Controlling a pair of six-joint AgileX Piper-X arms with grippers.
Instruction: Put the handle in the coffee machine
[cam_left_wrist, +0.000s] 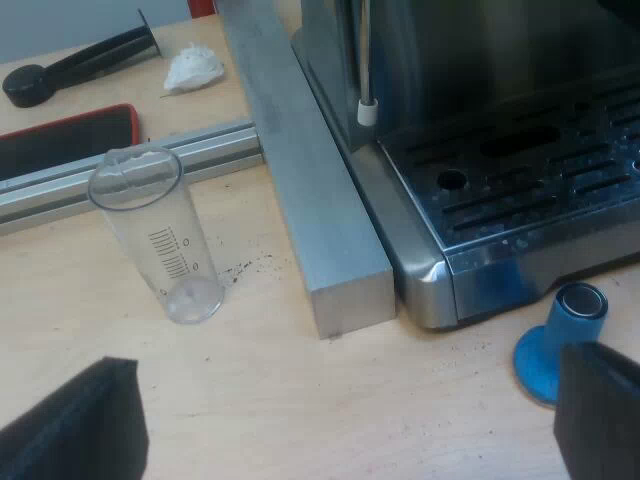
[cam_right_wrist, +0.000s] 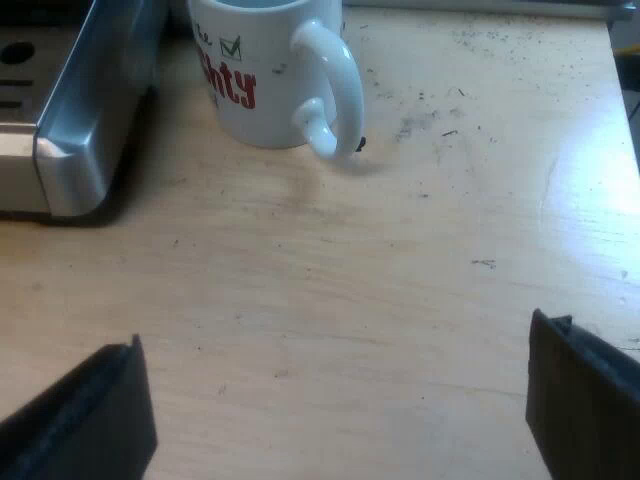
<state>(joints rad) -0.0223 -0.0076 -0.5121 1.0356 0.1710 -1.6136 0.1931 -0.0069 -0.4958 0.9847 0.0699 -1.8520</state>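
Left gripper (cam_left_wrist: 340, 415): matte black fingers spread wide, nothing between them, hovering over the pale wood table (cam_left_wrist: 250, 380). From it, a clear plastic measuring glass (cam_left_wrist: 155, 230) stands at 11 o'clock: a plain cylinder with printed graduations, and dark grounds specks on the wood beside its base. At 12 o'clock a square-section aluminium bar (cam_left_wrist: 310, 200) lies flush along the side of the brushed-steel espresso machine (cam_left_wrist: 430, 270), which has a slotted drip tray (cam_left_wrist: 530, 170) and a thin steam wand with a white tip (cam_left_wrist: 367, 110). A blue tamper (cam_left_wrist: 560, 340) with a flared round base sits at 2 o'clock, just off the machine's front corner. Task item: a black handled piece (cam_left_wrist: 80, 62) with a rounded end lies beyond a grooved aluminium rail (cam_left_wrist: 130, 165), near a crumpled white tissue (cam_left_wrist: 195, 68), well apart from the machine; can't tell if it's the holder. Right gripper (cam_right_wrist: 335, 400): also wide open, empty. A glossy white mug (cam_right_wrist: 265, 80) with red lettering and a loop handle stands at its 11 o'clock, just beside the machine's corner.
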